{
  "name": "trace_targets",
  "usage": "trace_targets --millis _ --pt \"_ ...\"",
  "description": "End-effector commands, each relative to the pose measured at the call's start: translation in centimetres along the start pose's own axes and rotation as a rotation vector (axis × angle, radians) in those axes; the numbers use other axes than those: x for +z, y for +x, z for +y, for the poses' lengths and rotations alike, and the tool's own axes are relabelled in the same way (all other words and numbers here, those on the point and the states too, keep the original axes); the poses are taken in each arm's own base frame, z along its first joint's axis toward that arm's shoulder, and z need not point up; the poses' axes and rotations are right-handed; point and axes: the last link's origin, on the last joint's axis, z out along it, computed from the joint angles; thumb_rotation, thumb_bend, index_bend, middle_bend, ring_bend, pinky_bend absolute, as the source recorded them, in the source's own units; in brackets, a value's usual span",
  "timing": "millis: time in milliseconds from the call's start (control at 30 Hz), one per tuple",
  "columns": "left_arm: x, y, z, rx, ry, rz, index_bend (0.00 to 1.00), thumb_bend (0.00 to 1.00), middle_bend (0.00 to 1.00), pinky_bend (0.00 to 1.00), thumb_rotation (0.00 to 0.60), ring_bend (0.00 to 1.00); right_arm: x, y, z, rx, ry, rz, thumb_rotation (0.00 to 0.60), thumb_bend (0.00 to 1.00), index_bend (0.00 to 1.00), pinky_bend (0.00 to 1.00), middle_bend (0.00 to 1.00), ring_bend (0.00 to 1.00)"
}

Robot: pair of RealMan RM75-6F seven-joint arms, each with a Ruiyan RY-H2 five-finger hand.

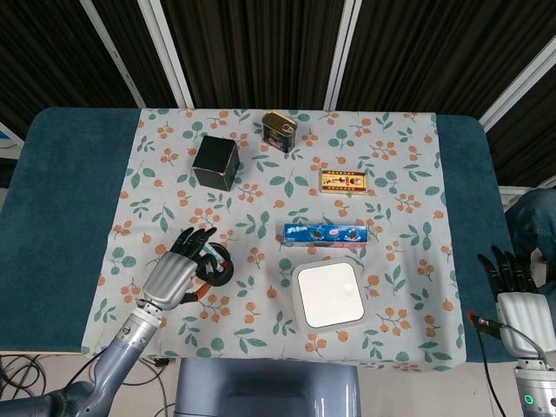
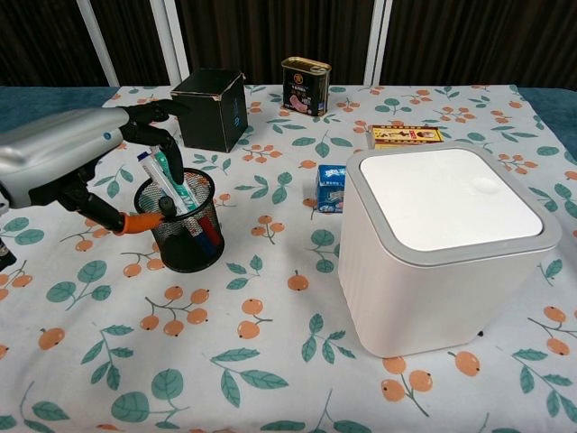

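left hand (image 2: 68, 162) hovering right over the mesh pen cup (image 2: 183, 225) near the desk's front left, fingers (image 2: 164, 144) spread apart around the marker pens (image 2: 171, 180) sticking out, gripping nothing, right hand (image 1: 516, 300) off the cloth's right edge, fingers apart, white lidded bin (image 2: 442, 244) beside the cup

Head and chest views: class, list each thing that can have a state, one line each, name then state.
left hand: fingers spread over the pen holder, gripping nothing clearly
right hand: off the cloth, holding nothing
pen holder: upright, pens inside
white bin: lid closed
tin can: upright, closed
black box: upright, closed
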Motion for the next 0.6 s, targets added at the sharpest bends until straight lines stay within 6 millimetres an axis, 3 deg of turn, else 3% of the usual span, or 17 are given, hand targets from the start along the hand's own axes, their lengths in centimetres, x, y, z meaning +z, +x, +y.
trace_targets --millis 33,600 --pt "0.14 -0.16 -0.09 0.0 0.007 -0.001 0.47 0.27 0.0 0.0 0.6 0.0 0.0 0.0 0.01 0.001 -0.001 0.0 0.6 0.18 0.12 0.2 0.0 0.01" --pt "0.35 -0.35 -0.27 0.017 0.014 -0.001 0.51 0.31 0.0 0.0 0.6 0.0 0.05 -0.07 0.05 0.004 -0.015 -0.006 0.6 0.18 0.12 0.2 0.0 0.01"
